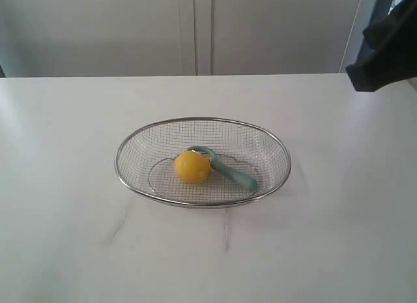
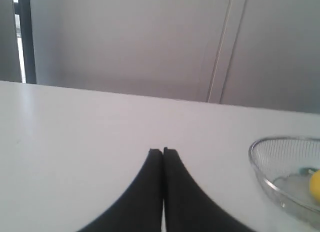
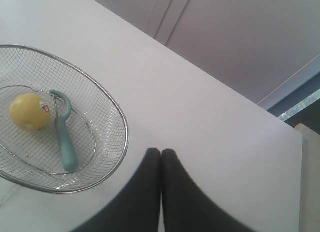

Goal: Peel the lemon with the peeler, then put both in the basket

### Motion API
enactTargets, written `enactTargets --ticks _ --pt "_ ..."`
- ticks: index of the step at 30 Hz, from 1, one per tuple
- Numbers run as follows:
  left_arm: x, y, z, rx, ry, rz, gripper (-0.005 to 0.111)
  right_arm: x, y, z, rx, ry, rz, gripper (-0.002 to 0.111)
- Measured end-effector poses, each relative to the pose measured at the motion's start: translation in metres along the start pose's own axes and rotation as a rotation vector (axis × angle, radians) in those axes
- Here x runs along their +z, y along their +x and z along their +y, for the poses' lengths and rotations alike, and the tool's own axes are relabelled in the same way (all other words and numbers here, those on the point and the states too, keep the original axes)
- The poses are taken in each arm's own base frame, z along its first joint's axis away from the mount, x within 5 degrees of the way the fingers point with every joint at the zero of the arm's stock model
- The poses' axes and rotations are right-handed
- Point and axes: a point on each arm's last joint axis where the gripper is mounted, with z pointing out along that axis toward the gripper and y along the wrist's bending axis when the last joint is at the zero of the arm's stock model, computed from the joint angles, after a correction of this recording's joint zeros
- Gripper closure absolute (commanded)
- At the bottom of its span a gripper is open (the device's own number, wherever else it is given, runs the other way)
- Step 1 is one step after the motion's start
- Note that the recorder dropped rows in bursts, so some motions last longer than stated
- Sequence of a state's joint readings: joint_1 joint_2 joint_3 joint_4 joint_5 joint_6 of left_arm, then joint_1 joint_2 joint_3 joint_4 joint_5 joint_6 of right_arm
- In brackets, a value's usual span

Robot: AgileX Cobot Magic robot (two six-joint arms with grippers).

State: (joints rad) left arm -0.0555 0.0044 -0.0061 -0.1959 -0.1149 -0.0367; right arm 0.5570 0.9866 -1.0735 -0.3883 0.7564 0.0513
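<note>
**Lemon and peeler lie in the basket, both grippers closed and empty**

The wire basket [image 1: 203, 118] sits near the middle of the white worktop [image 1: 65, 186], about halfway between its left and right edges and well short of the far edge. Its long axis runs left to right.

The lemon [image 1: 192, 167] rests on the basket floor, a little left of centre. Its red-and-white sticker [image 3: 44, 108] faces the head of the peeler.

The peeler [image 1: 234, 174] lies flat beside the lemon. Its long axis is diagonal: the curved head points toward the far-left corner of the worktop and hooks around the far side of the lemon. The teal handle runs out toward the near-right corner. Whether the head touches the lemon or only lies just beside it cannot be told.

The left gripper [image 2: 163, 151] hangs over bare worktop well apart from the basket, jaws pressed together with nothing between them. The right gripper [image 3: 160, 151] is likewise closed on nothing, high up and well away from the basket.
</note>
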Motion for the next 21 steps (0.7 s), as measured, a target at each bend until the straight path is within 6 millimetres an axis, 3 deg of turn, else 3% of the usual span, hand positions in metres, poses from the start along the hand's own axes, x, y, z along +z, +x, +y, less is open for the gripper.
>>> enactTargets --ticks 8,21 --pt "-0.003 0.025 -0.001 0.209 0.037 0.272 0.107 0.0 0.0 0.0 0.0 0.0 0.0 0.108" --pt "-0.004 0.028 0.002 0.188 0.005 0.303 0.107 0.0 0.0 0.0 0.0 0.0 0.0 0.108"
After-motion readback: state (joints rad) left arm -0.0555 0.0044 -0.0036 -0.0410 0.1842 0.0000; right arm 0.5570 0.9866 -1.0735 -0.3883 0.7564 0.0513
